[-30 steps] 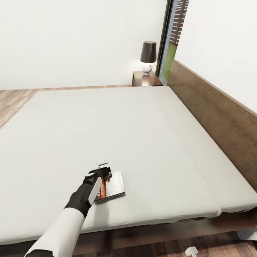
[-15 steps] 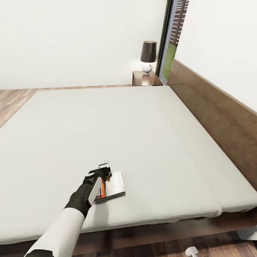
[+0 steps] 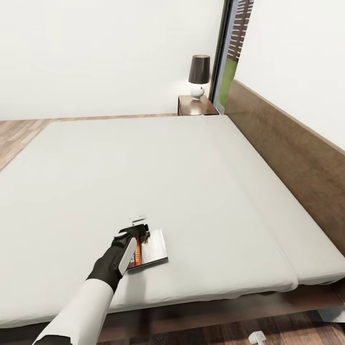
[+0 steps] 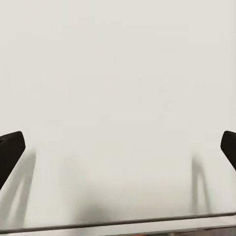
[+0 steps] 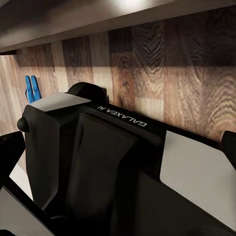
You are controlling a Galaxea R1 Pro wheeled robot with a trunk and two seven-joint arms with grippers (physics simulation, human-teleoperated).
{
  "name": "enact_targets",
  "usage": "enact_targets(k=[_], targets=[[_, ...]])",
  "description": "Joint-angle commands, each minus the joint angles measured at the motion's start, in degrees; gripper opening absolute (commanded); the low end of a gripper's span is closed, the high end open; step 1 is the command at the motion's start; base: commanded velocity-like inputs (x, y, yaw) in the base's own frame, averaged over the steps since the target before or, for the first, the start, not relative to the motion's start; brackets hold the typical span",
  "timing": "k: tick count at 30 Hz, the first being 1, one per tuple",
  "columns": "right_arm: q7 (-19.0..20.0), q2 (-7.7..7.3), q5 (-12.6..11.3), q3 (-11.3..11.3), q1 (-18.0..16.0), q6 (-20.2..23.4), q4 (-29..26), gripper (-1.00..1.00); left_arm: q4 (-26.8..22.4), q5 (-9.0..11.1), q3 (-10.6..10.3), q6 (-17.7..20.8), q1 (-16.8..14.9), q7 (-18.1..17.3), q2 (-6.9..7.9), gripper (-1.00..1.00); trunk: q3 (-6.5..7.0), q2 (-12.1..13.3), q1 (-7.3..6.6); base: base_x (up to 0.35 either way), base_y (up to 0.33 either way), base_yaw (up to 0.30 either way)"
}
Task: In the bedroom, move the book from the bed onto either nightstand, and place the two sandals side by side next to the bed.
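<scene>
**Left gripper set over the book near the mattress's front edge**

In the head view the book (image 3: 152, 249) is seen lying flat on the bed (image 3: 158, 177), close to the front edge of the off-white mattress and left of the middle. The left gripper (image 3: 139, 229) is held low over the book's left side, where the orange band shows beside the arm. In the left wrist view the two dark fingertips (image 4: 11, 150) are seen spread wide apart against the plain mattress, with nothing between them, so the gripper is released. A thin edge line is seen running across the near part of that view.

Wide bare mattress is left behind the book and to both sides of it. The right side of the bed is bounded by the brown headboard (image 3: 297, 158). At the far corner the nightstand (image 3: 195, 106) is seen just beside the headboard's end, with a dark-shaded lamp (image 3: 199, 76) standing on it and bare top around the lamp's base.

In the right wrist view the two blue sandals (image 5: 31, 88) are seen lying side by side on the wood-plank floor (image 5: 162, 69), under a dark overhanging edge. The right gripper is released, its two dark fingertips seen spread wide apart at the edges of that view.
</scene>
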Motion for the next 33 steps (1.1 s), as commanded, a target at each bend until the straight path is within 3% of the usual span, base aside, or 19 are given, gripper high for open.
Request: enact_targets(k=[1, 22, 33], targets=[[0.3, 0.01, 0.5, -0.5, 0.0, 0.5, -0.1, 1.0, -0.1, 0.6, 0.0, 0.2, 0.0, 0.3, -0.02, 1.0, -0.04, 0.0, -0.01, 0.0, 0.0, 0.0], [0.3, 0.01, 0.5, -0.5, 0.0, 0.5, -0.1, 1.0, -0.1, 0.6, 0.0, 0.1, 0.1, 0.3, -0.02, 1.0, -0.4, -0.8, 0.43, -0.001, 0.0, 0.0], [0.3, 0.01, 0.5, -0.5, 0.0, 0.5, -0.1, 1.0, -0.1, 0.6, 0.0, 0.1, 0.1, 0.2, -0.02, 1.0, -0.4, -0.8, 0.43, -0.101, 0.0, 0.0]])
